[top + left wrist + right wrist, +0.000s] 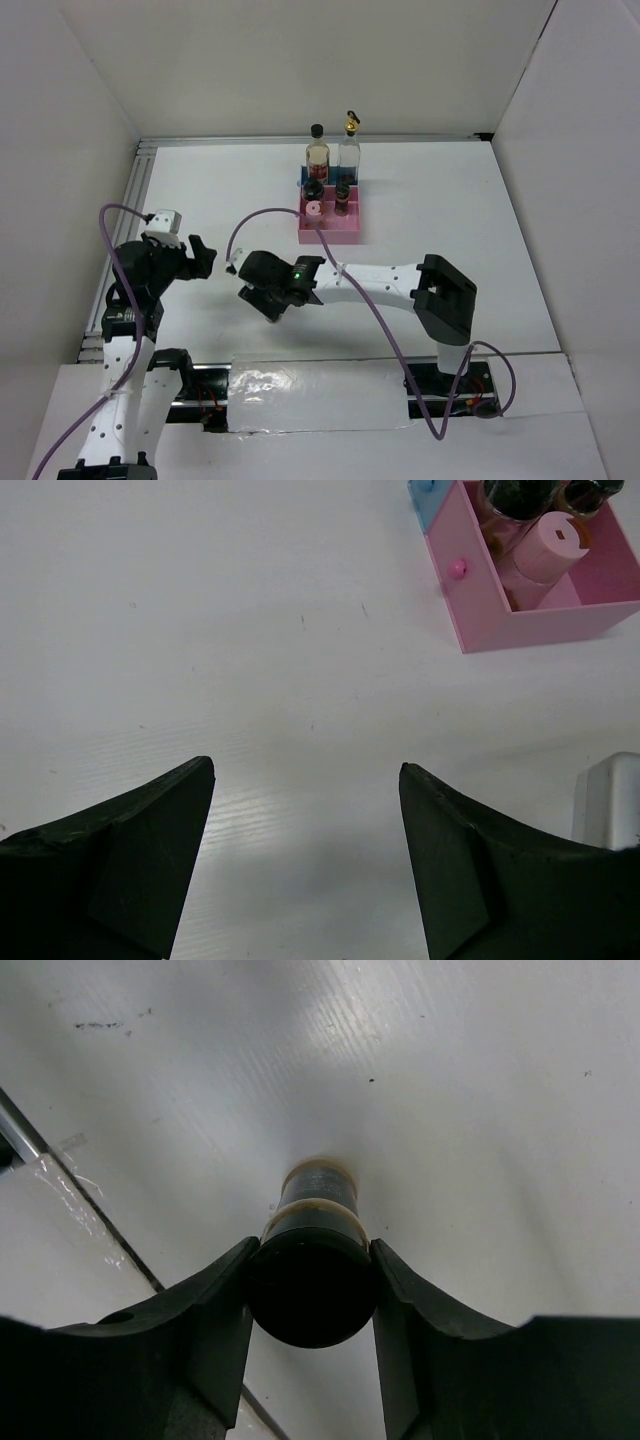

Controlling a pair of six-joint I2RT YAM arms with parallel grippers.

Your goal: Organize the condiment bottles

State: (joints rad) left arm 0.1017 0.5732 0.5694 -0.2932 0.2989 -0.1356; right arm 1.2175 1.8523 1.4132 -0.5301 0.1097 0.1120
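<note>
Now we see the right pincer (313, 1252) pinching the black-lidded jar (310, 1300) by its lid, upright between its jaws, likely to carry it to the pink tray (348, 234), well apart; left pincer (307, 780) spread, nothing between.

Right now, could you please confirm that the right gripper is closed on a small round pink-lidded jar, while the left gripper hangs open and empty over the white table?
Not quite: the lid is black, not pink. The right wrist view shows the right gripper closed on a small round black-lidded jar, while the left gripper hangs open and empty over the white table.
</note>
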